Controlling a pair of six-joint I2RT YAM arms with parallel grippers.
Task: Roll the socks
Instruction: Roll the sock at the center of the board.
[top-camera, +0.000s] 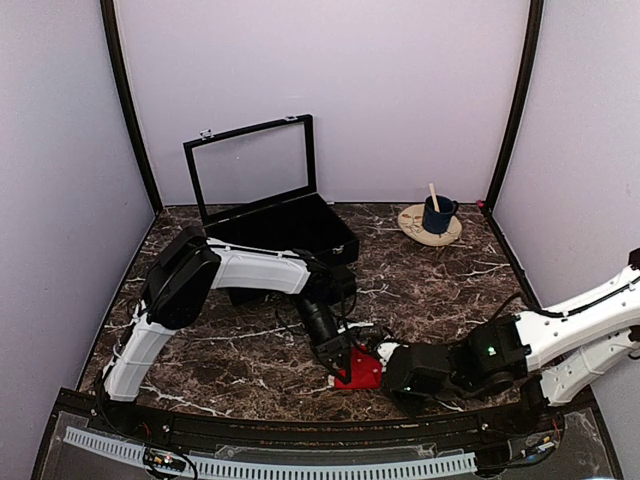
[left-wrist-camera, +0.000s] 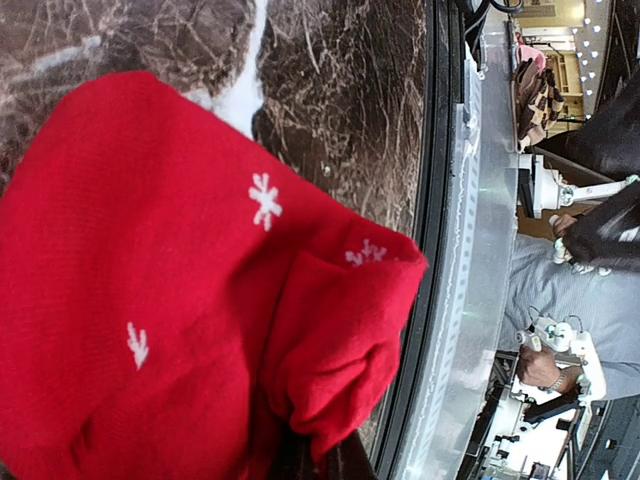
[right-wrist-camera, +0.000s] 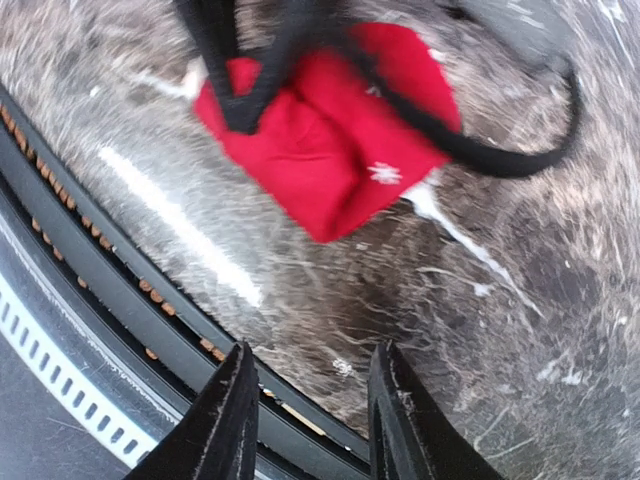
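Socks pinched between left fingers; right fingers parted, near, not touching.

Red socks are seen lying on the dark marbled surface just ahead of the right fingers; a black case and a wooden disc are set farther beyond.

I count two arms on my feed, each with one pair of fingers: left fingers and right fingers. One red sock bundle lies at the left fingers' tips; one sock or two, I cannot tell. My left wrist camera shows three white snowflake marks on it. Well beyond both pairs: one black case, one blue mug, one stick, one round plate. One marble bench.
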